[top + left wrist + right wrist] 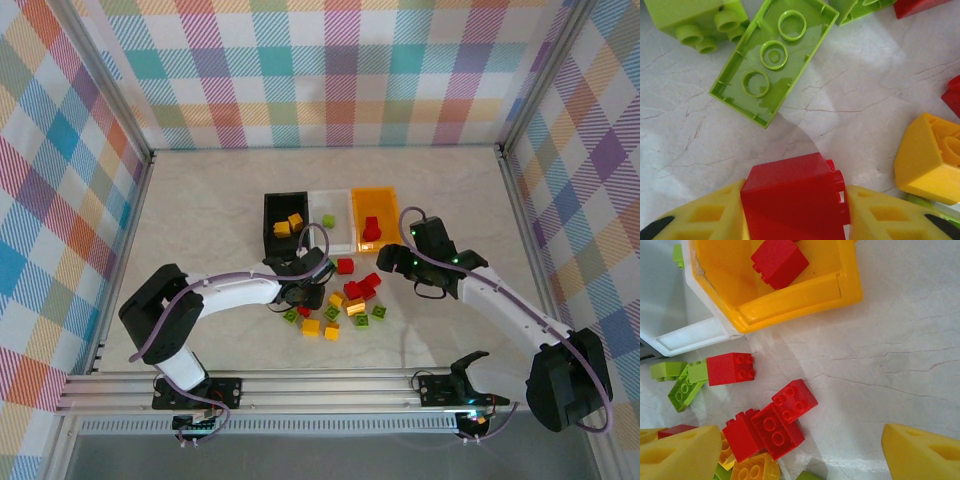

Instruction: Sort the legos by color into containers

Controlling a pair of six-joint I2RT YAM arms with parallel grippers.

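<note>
Pale veined table (200, 200), plaid walls (320, 70) all round. The left gripper (795, 220) clamps a red brick (785, 187), its lower part cut off by the frame edge. A green brick (772, 55) lies underside-up just ahead. The right gripper (800, 455) gapes wide and grips nothing. Loose legos (775, 425) lie near one finger, and ahead is the orange bin (805, 295) holding a red block (779, 262). The white bin (335, 245) and black bin (268, 215) stand beside it.
</note>
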